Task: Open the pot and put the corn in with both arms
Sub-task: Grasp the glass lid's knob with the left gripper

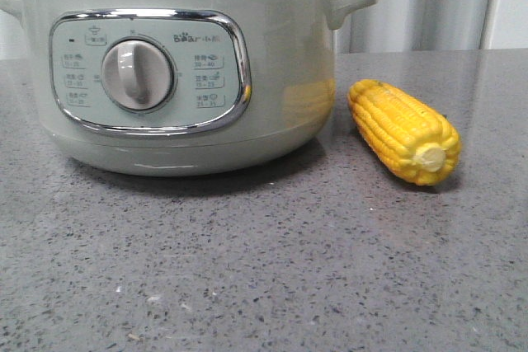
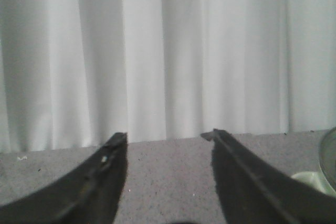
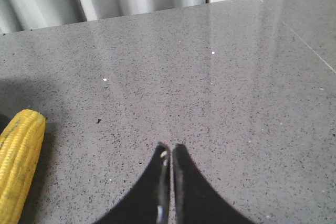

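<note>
Left gripper (image 2: 165, 136): showing only in the left wrist view, its two black fingers (image 2: 97, 182) spreading wide apart with bare table (image 2: 168, 182) between them.
Left jaws: holding nothing.
Left pose: hanging low over the table, pointing toward its far edge.
Right gripper (image 3: 170, 149): showing only in the right wrist view, its fingertips (image 3: 181, 156) pressing nearly together, only a thin slit between.
Right jaws: gripping nothing.
Right pose: tilting down at the table from above.
Front view: neither arm is appearing in it.
</note>
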